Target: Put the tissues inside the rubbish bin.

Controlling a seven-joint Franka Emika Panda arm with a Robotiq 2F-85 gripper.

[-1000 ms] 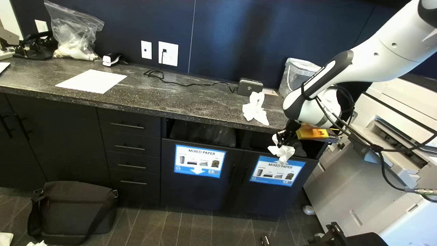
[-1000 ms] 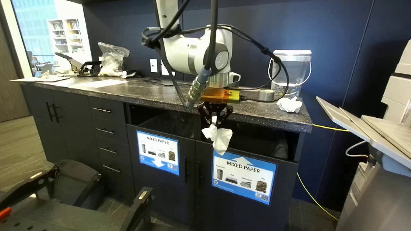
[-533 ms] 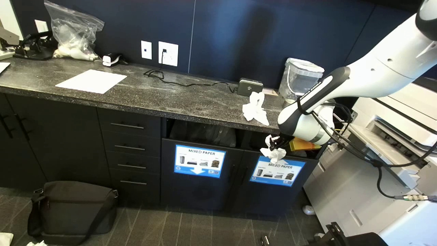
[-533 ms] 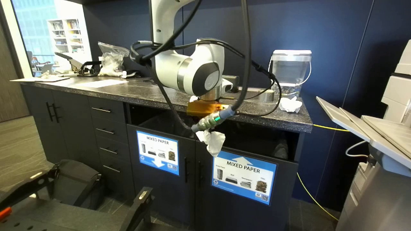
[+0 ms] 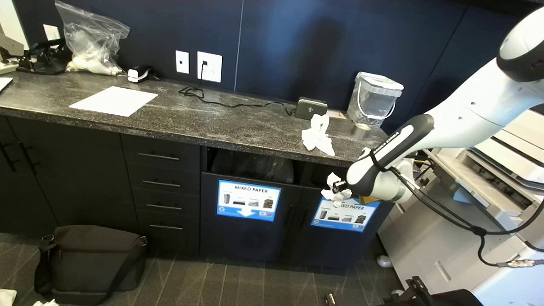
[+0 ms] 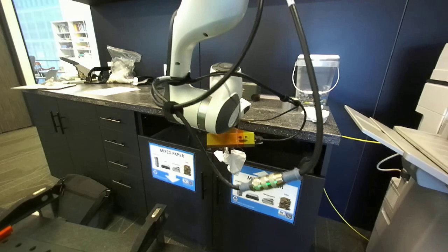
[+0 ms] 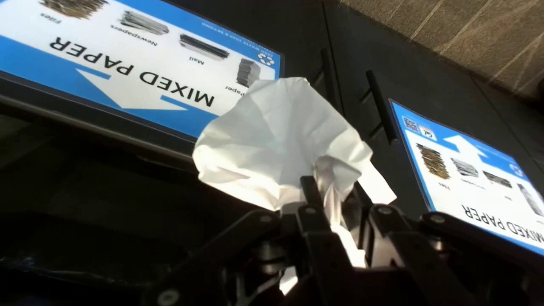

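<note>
White paper, thin and loosely crumpled: the held tissue point(image 7: 276, 136) should handle as a very light, soft load with hardly any stiffness of its own. Pinched through several layers it is unlikely to slip, though a single ply could tear if tugged, and a loose flap may cling on release. The sound place to take hold is the gathered neck where the folds converge; a grip on the outer flare would catch only thin sheet.

The gripper point(image 7: 335, 185) has its jaws nearly together, narrowed on such a neck: a twisted fold runs between the black fingers point(image 7: 309, 190), and more white shows farther back inside.

Appearance: beyond the pinch the paper fans into a shallow, rounded cup, creases radiating from the neck; its broad face is shaded grey, its rim brightly lit.

Position: the held tissue hangs from the gripper in front of the cabinet point(image 5: 248, 238), lower than the front edge of the counter point(image 5: 212, 121); in both exterior views it overlaps an upper corner of one MIXED PAPER sign point(image 5: 346, 217). A second tissue point(image 5: 318, 135), spread in ragged lobes, lies on the counter almost at that front edge. A third tissue point(image 6: 309, 115), partly hidden, lies just beside the counter's end edge, towards the office machine point(image 5: 442, 238). The rubbish bin point(image 5: 375, 98), judged to be the one in the cabinet, stands under the counter, behind an opening above a MIXED PAPER sign.
</note>
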